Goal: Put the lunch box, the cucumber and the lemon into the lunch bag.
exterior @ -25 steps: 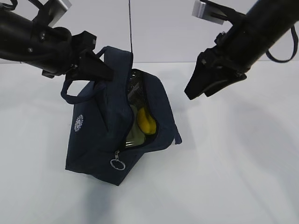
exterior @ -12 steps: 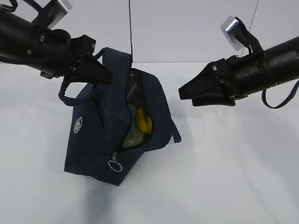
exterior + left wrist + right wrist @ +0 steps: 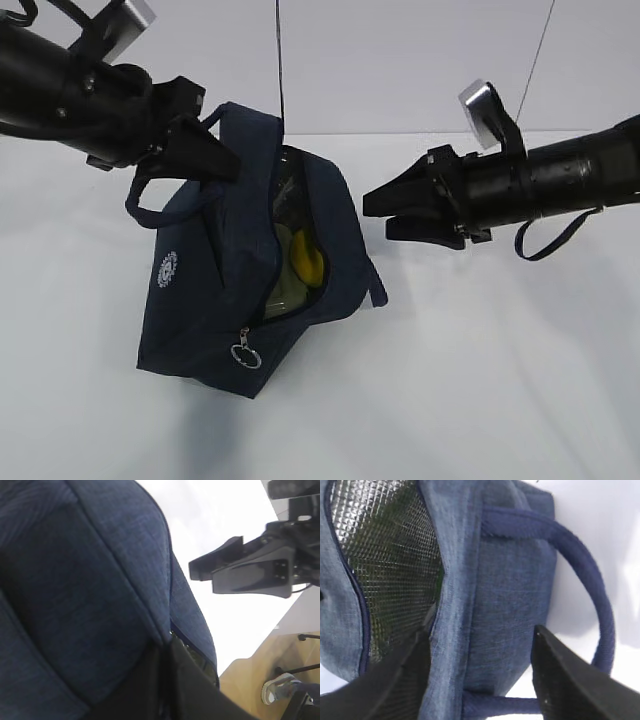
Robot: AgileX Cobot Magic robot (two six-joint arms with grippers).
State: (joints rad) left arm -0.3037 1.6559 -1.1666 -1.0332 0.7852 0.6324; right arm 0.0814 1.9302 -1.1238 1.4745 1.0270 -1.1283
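Exterior view: the left gripper (image 3: 205, 150) is clenched on the top edge of the dark navy boxy fabric lunch bag (image 3: 215, 300), which stands on the white table (image 3: 500, 380) with its zipper open. Inside the gap lie the yellow oval lemon (image 3: 308, 262) and the pale sage-green lid of the lunch box (image 3: 282, 285). To the right, the right gripper (image 3: 385, 215) hovers just beside the bag, its jaws spread apart and empty.

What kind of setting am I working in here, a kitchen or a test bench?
Most likely a lab test bench, not a kitchen: a bare white tabletop against a plain pale wall, with only the dark navy fabric lunch bag on it. The left wrist view shows a wooden floor with equipment stands.
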